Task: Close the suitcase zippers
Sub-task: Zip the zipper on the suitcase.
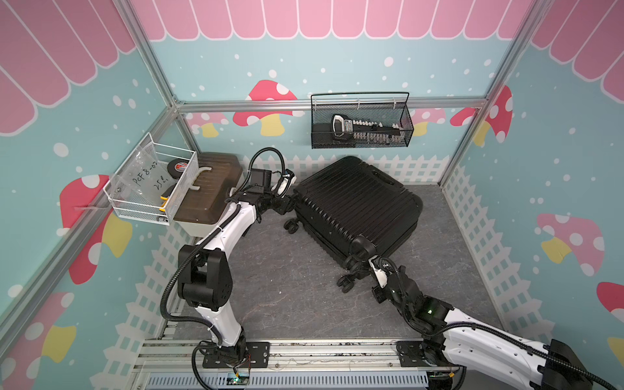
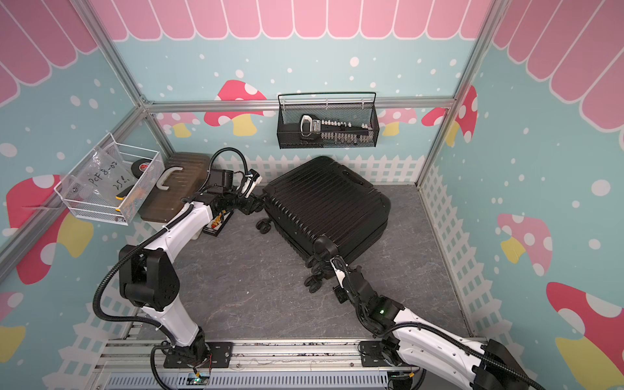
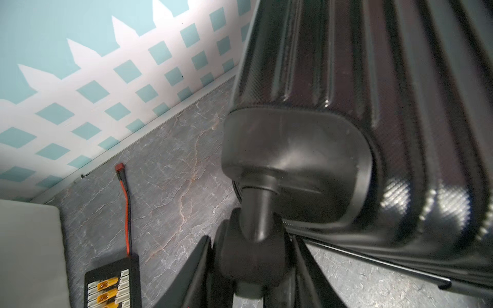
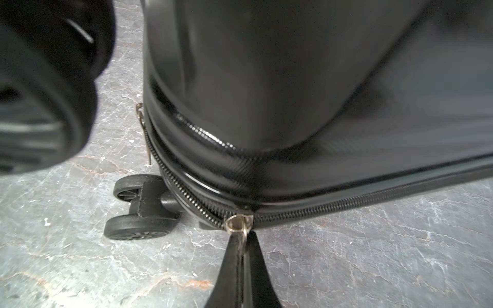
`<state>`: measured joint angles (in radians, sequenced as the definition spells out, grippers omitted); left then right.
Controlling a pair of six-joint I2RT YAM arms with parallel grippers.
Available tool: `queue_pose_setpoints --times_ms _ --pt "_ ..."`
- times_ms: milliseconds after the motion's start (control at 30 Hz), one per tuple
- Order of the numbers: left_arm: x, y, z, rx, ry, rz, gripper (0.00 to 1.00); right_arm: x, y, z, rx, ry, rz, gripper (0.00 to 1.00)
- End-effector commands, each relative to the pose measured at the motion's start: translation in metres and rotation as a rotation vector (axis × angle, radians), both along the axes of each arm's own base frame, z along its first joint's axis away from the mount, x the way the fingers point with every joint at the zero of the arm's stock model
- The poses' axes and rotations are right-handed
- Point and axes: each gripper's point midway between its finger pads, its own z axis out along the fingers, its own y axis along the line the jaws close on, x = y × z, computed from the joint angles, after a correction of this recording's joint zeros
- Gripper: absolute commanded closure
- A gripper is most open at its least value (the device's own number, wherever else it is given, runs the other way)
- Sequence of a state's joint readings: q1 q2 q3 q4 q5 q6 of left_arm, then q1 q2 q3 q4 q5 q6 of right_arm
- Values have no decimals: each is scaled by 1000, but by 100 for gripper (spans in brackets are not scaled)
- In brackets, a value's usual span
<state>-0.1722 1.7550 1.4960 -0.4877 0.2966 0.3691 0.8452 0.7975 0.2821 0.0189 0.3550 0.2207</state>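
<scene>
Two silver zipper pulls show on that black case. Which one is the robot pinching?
The pull at the suitcase corner, clamped between the right arm's shut jaws; the other pull dangles free beside the seam.

I run a robot lab cell: aluminium frame [image 1: 219, 107], mushroom-print walls [image 1: 337, 64], arms [image 1: 216, 243] on a rail [image 1: 337, 349].

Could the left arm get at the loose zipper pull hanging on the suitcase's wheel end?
Probably yes: the pull hangs free at the seam, and the left gripper is already at that end. It straddles a wheel, though, and would have to leave it first.
</scene>
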Motion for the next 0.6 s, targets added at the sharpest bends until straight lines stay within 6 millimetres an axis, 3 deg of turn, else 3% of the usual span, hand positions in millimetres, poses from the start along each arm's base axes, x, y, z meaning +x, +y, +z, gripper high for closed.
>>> queue_pose_setpoints --times_ms 0,133,333,567 --pt "-32 18 -24 16 133 135 62 9 1 15 11 -43 -25 100" --pt "-65 19 -21 -10 155 189 62 14 2 17 -5 -50 -36 100" --pt "-129 1 -11 -58 183 141 60 22 2 20 -35 -64 -53 100" --pt "-190 -2 -15 -153 257 165 60 33 -1 22 -77 -81 -58 100"
